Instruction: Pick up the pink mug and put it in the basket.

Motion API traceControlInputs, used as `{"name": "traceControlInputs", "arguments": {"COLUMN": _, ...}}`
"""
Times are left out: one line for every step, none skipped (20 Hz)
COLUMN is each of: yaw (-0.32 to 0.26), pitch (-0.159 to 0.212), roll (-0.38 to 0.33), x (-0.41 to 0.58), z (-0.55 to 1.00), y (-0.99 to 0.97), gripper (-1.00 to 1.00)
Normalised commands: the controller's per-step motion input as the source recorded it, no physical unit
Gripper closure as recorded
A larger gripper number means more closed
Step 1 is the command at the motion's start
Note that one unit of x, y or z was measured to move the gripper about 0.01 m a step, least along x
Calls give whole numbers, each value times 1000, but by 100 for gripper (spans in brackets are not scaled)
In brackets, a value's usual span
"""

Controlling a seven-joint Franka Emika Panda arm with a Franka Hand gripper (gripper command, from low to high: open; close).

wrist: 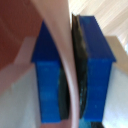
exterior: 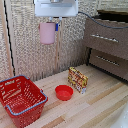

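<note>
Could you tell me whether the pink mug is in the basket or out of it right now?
Out. The pink mug hangs upright high in the gripper, well above the basket.

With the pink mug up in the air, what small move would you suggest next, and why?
Probably a sideways carry toward the exterior view's left. The gripper holds the pink mug high above the wooden surface, with the mug's wall pinched between the blue fingers in the wrist view. The basket sits lower and farther left, so the mug is not yet over it.
</note>
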Motion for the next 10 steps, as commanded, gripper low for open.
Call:
{"name": "traceControlInputs", "arguments": {"yaw": 22, "pitch": -87, "roll": 38, "x": 66, "z": 0, "y": 837, "gripper": 100}}
{"name": "traceControlInputs", "arguments": {"yaw": 21, "pitch": -89, "roll": 29, "x": 63, "z": 0, "y": 851, "gripper": 100}}
{"name": "traceControlInputs", "arguments": {"yaw": 21, "pitch": -89, "roll": 21, "x": 54, "z": -14, "y": 857, "gripper": 100}}
{"name": "traceControlInputs", "arguments": {"yaw": 24, "pitch": -92, "roll": 15, "x": 49, "z": -51, "y": 863, "gripper": 100}}
{"name": "traceControlInputs", "arguments": {"yaw": 27, "pitch": -92, "roll": 10, "x": 40, "z": -71, "y": 860, "gripper": 100}}
{"name": "traceControlInputs", "arguments": {"yaw": 31, "pitch": -92, "roll": 3, "x": 34, "z": -100, "y": 857, "gripper": 100}}
{"name": "traceControlInputs", "arguments": {"yaw": 31, "pitch": -92, "roll": 1, "x": 29, "z": -120, "y": 857, "gripper": 100}}
{"name": "traceControlInputs", "arguments": {"yaw": 28, "pitch": -101, "roll": 0, "x": 29, "z": -160, "y": 869, "gripper": 100}}
{"name": "traceControlInputs", "arguments": {"yaw": 29, "pitch": -104, "roll": 0, "x": 14, "z": -200, "y": 860, "gripper": 100}}
{"name": "traceControlInputs", "arguments": {"yaw": 30, "pitch": -107, "roll": 0, "x": 0, "z": -243, "y": 857, "gripper": 100}}
